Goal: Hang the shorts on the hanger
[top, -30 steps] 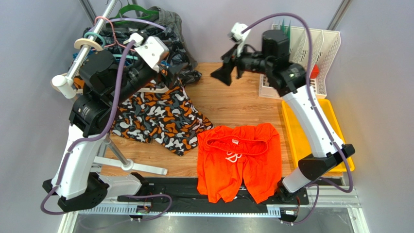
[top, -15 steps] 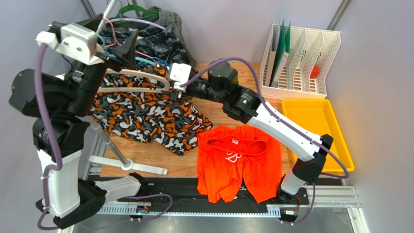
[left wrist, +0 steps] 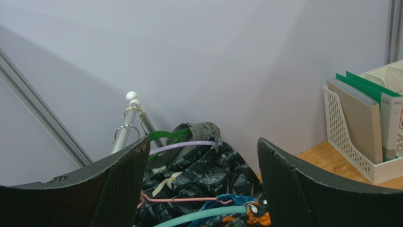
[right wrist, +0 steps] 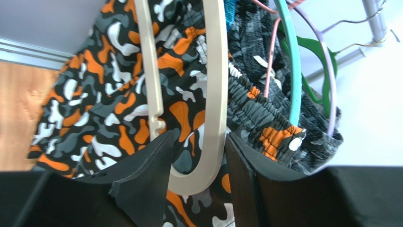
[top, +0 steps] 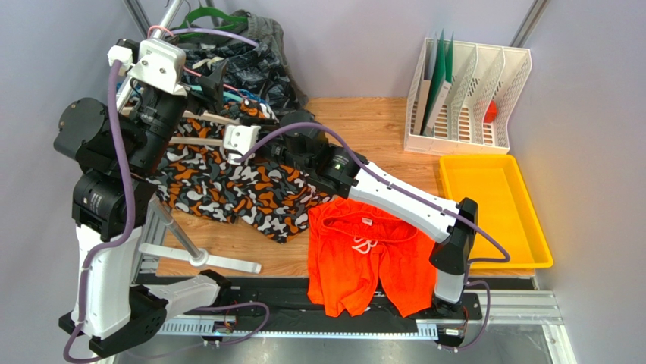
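The bright orange-red shorts lie flat on the table at the front, apart from both grippers. The cream hanger hangs at the left in front of the camouflage shorts. In the right wrist view its shoulder and crossbar run down to a curved end that sits between my jaws. My right gripper is closing on that end. My left gripper is wide open and empty. It is held high by the clothes rail and faces the back wall.
Camouflage shorts drape from the rack onto the table. The rail carries thin teal, pink, purple and green hangers and dark clothes. A white file organiser and a yellow tray stand at the right. The rack's foot lies front left.
My right arm swung from high at the back right, leftward and down to the hanger, and its jaws are now closing on the hanger's end. My left arm lifted up and shifted left.
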